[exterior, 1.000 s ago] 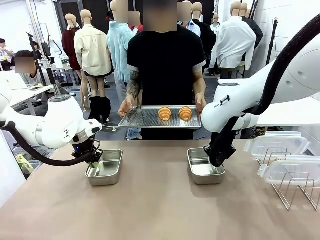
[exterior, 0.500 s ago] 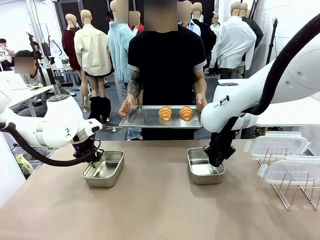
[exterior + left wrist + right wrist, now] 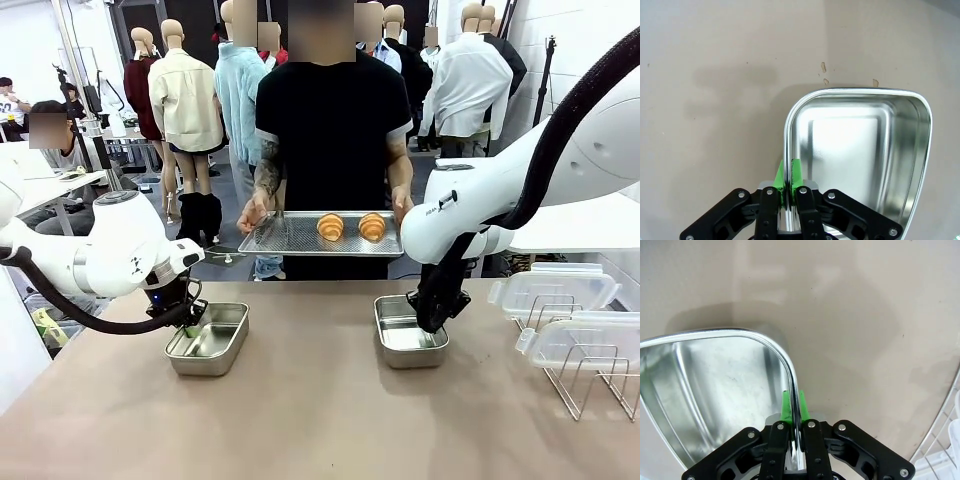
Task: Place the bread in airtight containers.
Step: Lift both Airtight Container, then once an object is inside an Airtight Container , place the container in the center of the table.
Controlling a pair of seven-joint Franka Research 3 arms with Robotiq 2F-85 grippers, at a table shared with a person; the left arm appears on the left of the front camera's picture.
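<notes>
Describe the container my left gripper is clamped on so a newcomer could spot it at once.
On the brown table stand two shallow steel boxes, both empty. Yours is the left box, its rim pinched by the left gripper. The right box sits nearer the wire rack holding clear lids.
</notes>
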